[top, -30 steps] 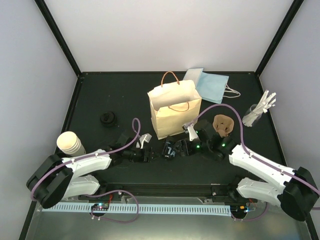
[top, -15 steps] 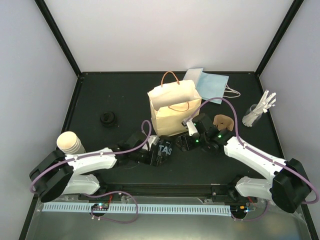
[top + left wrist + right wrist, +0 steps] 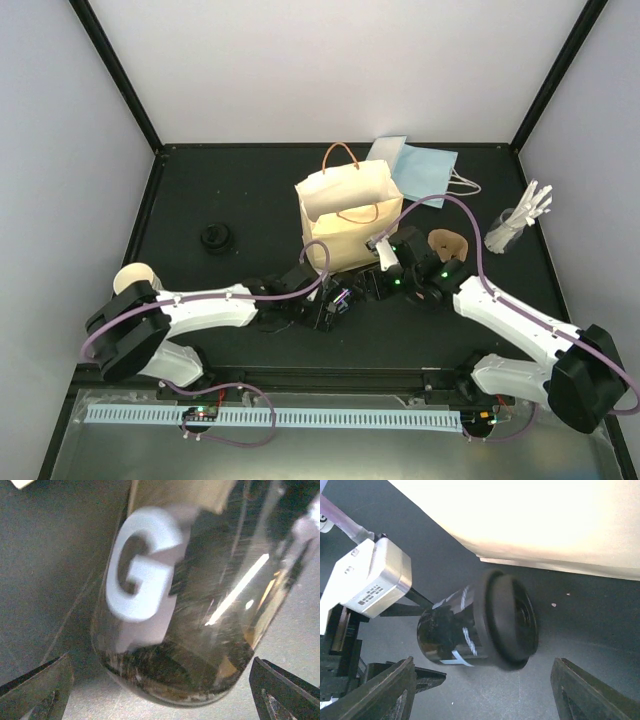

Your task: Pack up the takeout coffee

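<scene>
The takeout coffee (image 3: 337,299) is a glossy dark cup with white lettering and a round black lid. It lies on its side on the black table in front of the tan paper bag (image 3: 350,215). My left gripper (image 3: 322,309) is open, and its view looks close at the cup's base (image 3: 185,610) with a white letter G. My right gripper (image 3: 368,288) is open, with the cup's lid end (image 3: 507,622) ahead of its fingers (image 3: 390,690). The bag's lower edge (image 3: 545,525) lies just beyond the cup.
A stack of lidless cream cups (image 3: 135,283) stands at the left. A loose black lid (image 3: 216,238) lies behind it. A brown pulp carrier (image 3: 450,248), a glass of white forks (image 3: 515,226) and blue masks (image 3: 422,166) are at the right and back.
My left arm has reached further right, up to the cup. The cup has turned on the table. My right gripper has moved closer to the bag.
</scene>
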Available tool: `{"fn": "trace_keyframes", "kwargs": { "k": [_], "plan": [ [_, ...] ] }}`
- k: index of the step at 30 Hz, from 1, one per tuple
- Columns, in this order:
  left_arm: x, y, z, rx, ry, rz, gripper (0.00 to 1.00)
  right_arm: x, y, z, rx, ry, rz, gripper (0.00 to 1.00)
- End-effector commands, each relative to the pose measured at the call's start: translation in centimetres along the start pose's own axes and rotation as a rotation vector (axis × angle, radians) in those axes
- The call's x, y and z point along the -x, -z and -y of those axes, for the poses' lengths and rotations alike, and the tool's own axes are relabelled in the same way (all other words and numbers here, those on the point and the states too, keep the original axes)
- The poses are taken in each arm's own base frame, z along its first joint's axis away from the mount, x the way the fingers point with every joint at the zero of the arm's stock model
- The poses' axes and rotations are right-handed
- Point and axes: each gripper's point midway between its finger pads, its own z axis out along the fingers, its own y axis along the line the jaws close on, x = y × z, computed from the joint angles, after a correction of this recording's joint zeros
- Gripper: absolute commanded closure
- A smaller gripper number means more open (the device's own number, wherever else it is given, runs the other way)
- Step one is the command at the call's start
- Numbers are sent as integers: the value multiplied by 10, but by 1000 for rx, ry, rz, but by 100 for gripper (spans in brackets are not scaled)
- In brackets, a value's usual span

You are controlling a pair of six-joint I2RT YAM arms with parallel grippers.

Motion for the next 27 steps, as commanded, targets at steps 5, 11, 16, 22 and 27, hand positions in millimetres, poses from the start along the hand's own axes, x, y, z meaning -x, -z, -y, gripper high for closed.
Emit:
{"fn": "trace_keyframes", "kwargs": {
  "k": [5, 11, 16, 22, 27],
  "plan": [
    [13, -5, 6, 36, -31, 9, 8, -2, 2, 3, 3, -13, 19, 24],
    [22, 0, 7, 56, -138, 52, 5, -7, 4, 5, -1, -13, 18, 24],
    [32, 17, -3, 127, -258, 106, 2, -15, 4, 14, -32, -76, 5, 24],
    [36, 26, 6, 96, -447, 136, 4, -14, -3, 12, 10, -120, 17, 24],
    [32, 20, 10, 69, -669, 131, 2, -10, -3, 7, 36, -124, 24, 24]
  ]
}}
